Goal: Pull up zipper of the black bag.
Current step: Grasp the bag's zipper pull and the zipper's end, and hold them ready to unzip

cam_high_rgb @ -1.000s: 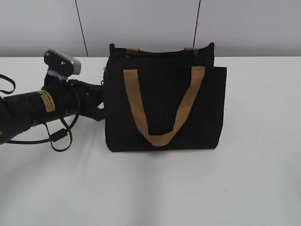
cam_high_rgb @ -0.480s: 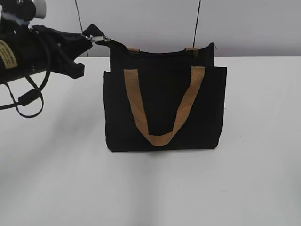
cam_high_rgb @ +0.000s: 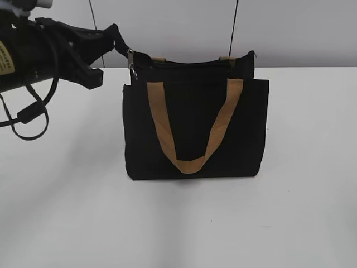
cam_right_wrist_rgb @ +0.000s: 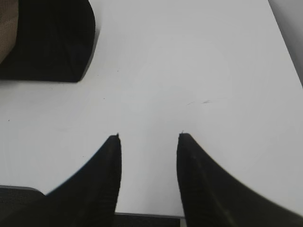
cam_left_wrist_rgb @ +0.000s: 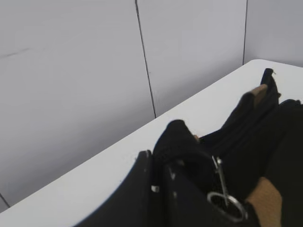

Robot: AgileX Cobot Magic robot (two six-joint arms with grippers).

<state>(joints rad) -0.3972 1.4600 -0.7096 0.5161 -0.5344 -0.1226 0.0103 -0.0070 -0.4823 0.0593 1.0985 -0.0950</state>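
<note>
The zipper [cam_high_rgb: 131,61] pull hangs at the black bag's [cam_high_rgb: 195,128] ten o'clock corner; the bag stands upright mid-table [cam_high_rgb: 301,212]. The left gripper [cam_high_rgb: 114,38] pinches black fabric just above it. The right gripper [cam_right_wrist_rgb: 147,142] hovers over bare table, jaws apart.

White table [cam_high_rgb: 301,212] before a pale grey panelled wall [cam_high_rgb: 290,28] with dark seams.

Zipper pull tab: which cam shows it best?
Left wrist view: the zipper pull tab and its ring fill the near foreground, beside the left hand. Exterior view shows it only as a small silver glint at the black bag's top-left corner. Right wrist view misses it.
</note>
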